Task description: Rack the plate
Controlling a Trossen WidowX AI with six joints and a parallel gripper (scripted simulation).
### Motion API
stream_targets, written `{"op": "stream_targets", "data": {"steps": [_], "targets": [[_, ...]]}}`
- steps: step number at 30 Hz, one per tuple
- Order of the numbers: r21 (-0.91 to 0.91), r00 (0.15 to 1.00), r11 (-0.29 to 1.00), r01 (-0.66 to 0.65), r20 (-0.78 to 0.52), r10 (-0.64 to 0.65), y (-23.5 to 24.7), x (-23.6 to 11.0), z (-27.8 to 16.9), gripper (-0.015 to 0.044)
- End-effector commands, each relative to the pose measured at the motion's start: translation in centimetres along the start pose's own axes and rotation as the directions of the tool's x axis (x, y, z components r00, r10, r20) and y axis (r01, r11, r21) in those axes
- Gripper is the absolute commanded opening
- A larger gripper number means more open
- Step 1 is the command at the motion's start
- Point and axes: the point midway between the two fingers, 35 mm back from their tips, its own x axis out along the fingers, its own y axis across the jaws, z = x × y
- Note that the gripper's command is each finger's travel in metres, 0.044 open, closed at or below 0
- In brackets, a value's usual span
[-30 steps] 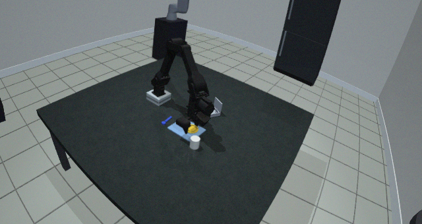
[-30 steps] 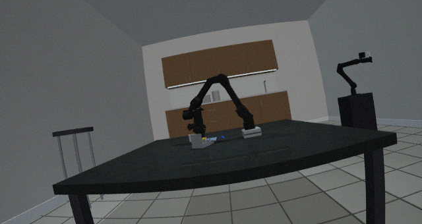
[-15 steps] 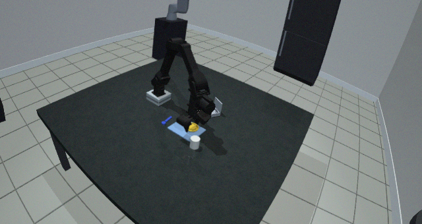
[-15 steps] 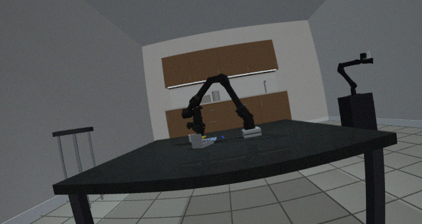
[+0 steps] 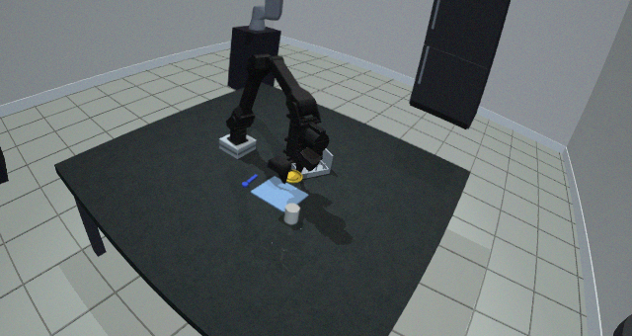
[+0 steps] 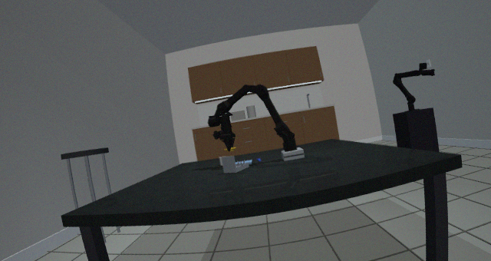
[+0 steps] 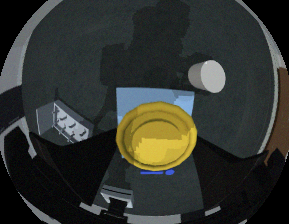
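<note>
Arm: one black arm [image 5: 296, 96] stands on a white base [image 5: 248, 148] on the table. It bends up high and comes down again.
Gripper: one gripper [image 5: 288, 174], clamped on the plate. It points down at the table.
Plate: one yellow plate [image 5: 295, 177]. The gripper holds it up in the air, over the far end of the blue mat. In the wrist view the plate [image 7: 156, 137] fills the middle and lies flat, face up. In the side view it [image 6: 231, 149] is a thin yellow line under the gripper, clear of the table.
Mat: one light blue mat [image 5: 276, 195] lies flat on the table, just in front of the dish rack.
Dish rack: one white dish rack [image 5: 322, 167] sits on the table, just right of the plate and partly hidden by the arm. Its slots hold nothing that can be seen.
Cup: one white cup [image 5: 292, 213] stands upright at the near corner of the mat.
Spoon: one small blue spoon [image 5: 249, 180] lies on the table, left of the mat. The shape is too small to be sure.
Table: one big dark table [image 5: 148, 217] carries all these things.
Other things: one tall black fridge [image 5: 459, 49] by the far wall, one dark stand [image 5: 253, 54] behind the table with a grey arm on top, one chair [image 6: 85, 153] in the side view.
</note>
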Motion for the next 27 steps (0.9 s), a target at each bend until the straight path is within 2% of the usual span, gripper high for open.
{"op": "stream_targets", "data": {"steps": [1, 17, 24, 27], "targets": [[0.0, 1.0, 1.0, 0.0, 0.007, 0.0, 0.0, -2.2, 0.2, 0.0], [0.0, 1.0, 1.0, 0.0, 0.007, 0.0, -0.1, -8.1, 0.3, 0.0], [0.005, 1.0, 1.0, 0.0, 0.007, 0.0, 0.0, -9.3, 0.1, 0.0], [0.08, 1.0, 0.997, -0.002, 0.006, 0.002, 2.2, -9.5, -1.2, 0.0]]}}
